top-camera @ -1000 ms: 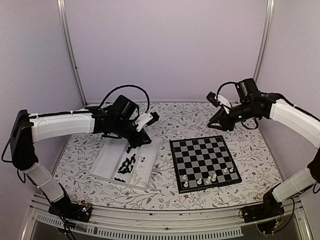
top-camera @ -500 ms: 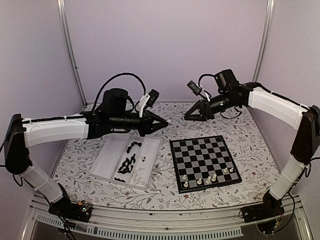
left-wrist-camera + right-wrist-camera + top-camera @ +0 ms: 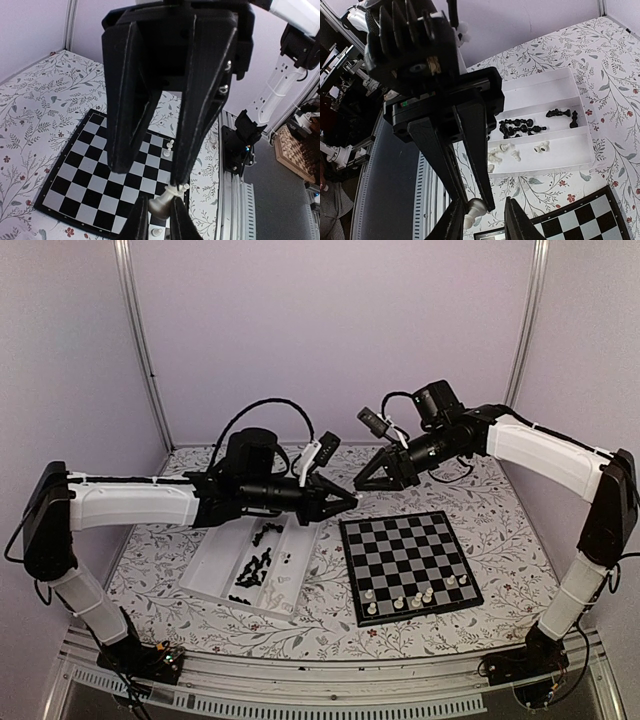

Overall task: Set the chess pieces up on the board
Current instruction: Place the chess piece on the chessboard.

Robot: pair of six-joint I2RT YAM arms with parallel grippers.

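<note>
My left gripper (image 3: 352,502) is shut on a white chess piece (image 3: 162,202) with a crowned top and holds it in the air, over the table between the tray and the board. My right gripper (image 3: 358,484) faces it tip to tip. It is open, with its fingertips just short of the piece (image 3: 476,210). The board (image 3: 410,560) lies below to the right, with several white pieces (image 3: 415,597) on its near rows.
A white plastic tray (image 3: 215,575) lies left of the board. It holds several black pieces (image 3: 258,565) and, in the right wrist view, a few white ones (image 3: 512,150). The floral table cover and the side walls surround everything.
My left gripper rose from the tray and swung right with the white piece. My right arm swung left and up to meet it tip to tip.
</note>
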